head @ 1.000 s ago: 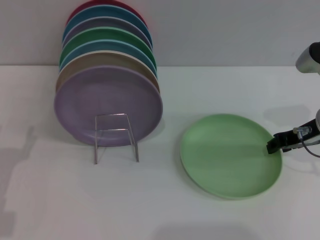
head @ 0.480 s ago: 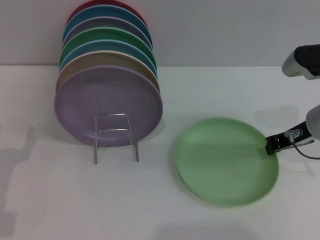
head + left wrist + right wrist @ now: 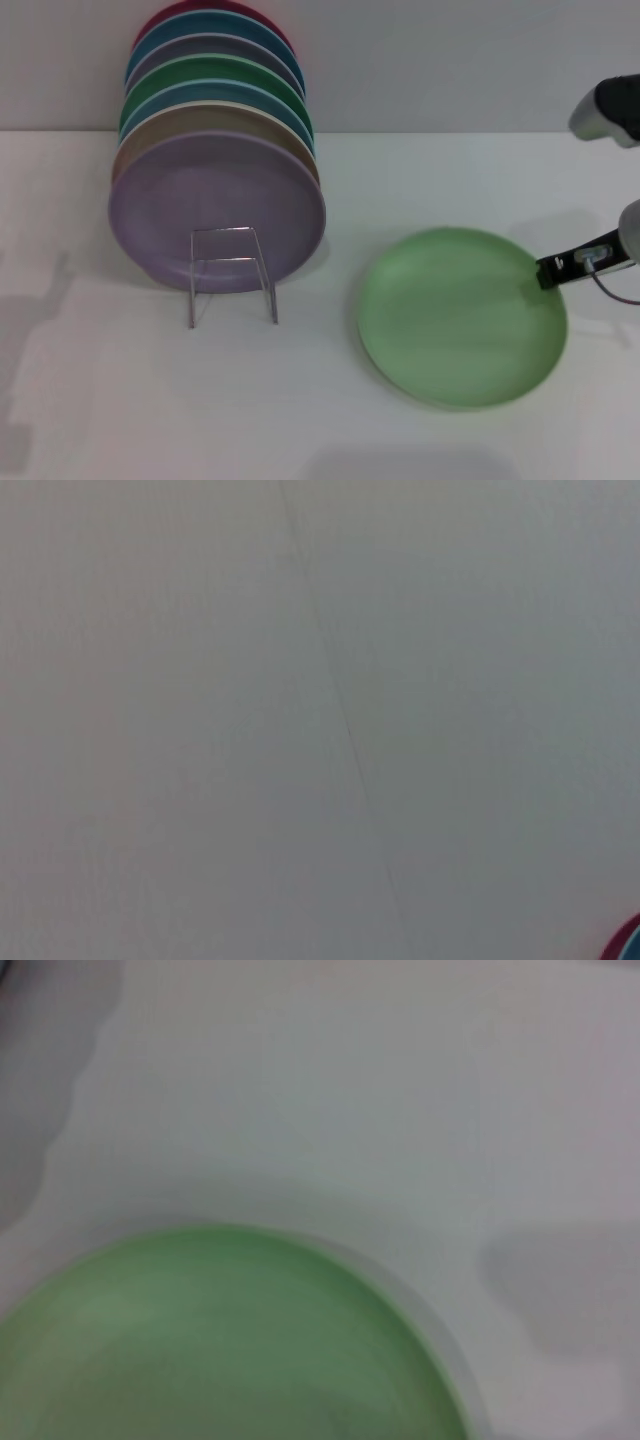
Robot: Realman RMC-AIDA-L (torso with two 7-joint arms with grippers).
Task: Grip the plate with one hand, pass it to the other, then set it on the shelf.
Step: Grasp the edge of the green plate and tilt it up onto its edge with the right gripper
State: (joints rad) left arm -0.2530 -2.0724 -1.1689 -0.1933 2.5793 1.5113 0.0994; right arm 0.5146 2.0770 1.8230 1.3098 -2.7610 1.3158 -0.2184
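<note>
1. The white table point(image 3: 330, 420) is filling most of the head view and is carrying everything else; a pale wall is running behind it.
2. A row of plates point(image 3: 215, 150) is standing on edge at the left rear of the table, one behind the other, with the lavender plate point(image 3: 215, 205) facing forward at the front and tan, blue, darker green, grey-violet, teal and dark red ones showing behind it.
3. The plate point(image 3: 460, 315), light mint green, is sitting to the right of the rack and well apart from it, its wide face turned up. Whether its right side is resting on the table or is raised slightly cannot be told. In the right wrist view the plate point(image 3: 215, 1345) is filling the lower part of the picture, with bare table past its rim.
4. The shelf point(image 3: 232, 272), a thin silver wire rack, is holding that row, and its small rectangular front loop is standing in front of the lavender plate.
5. The right gripper point(image 3: 552, 272) is reaching in from the right edge of the head view and is touching the plate's right rim, its slim black tip closed on that edge.
6. The left gripper is out of sight; the left wrist view is showing only a plain pale surface and a sliver of coloured plate at one corner.
</note>
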